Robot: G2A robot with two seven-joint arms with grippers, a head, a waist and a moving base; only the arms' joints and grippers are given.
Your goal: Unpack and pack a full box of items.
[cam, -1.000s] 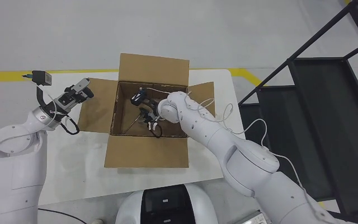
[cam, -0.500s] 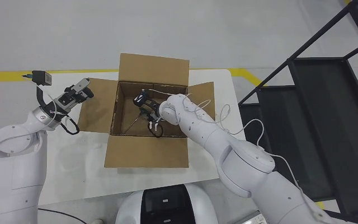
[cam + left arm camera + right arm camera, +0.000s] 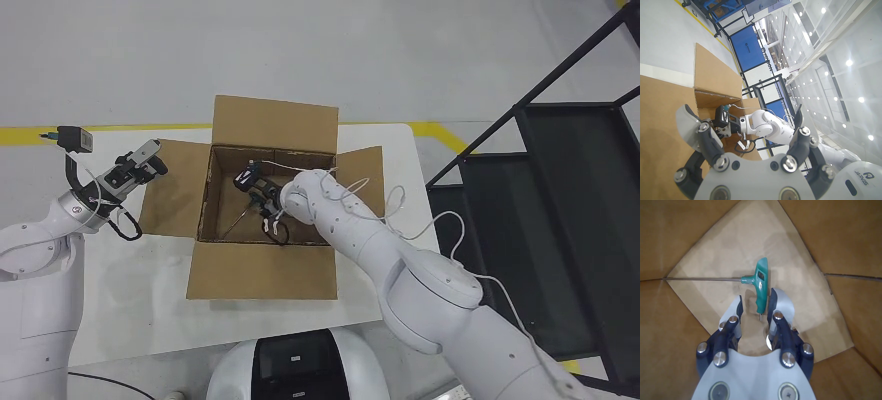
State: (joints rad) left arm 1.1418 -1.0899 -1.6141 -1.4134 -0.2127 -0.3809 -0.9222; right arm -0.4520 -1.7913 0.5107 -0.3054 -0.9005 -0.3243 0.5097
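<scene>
Leave the left gripper (image 3: 150, 160) spread open, empty, beside the left flap of the box (image 3: 273, 120); centre the parted right gripper (image 3: 755, 296) astride the green crossbar of the T-handle hex key (image 3: 761, 283) on the box floor; close evenly, lift straight. Mind the long thin shaft, flat, tip toward the left wall, square to the crossbar.

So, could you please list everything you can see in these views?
cardboard box: 1, brown, open on the table, flaps spread
T-handle hex key: 1, green handle, dark shaft, lying on the box floor
table: 1, white, under the box
floor line: 1, yellow, beyond the table
stairs: 1, black, beside the table
left claw: 1, grey-black, open, empty, above the box's side flap
right claw: 1, grey-black, open, inside the box, straddling the key's handle
</scene>
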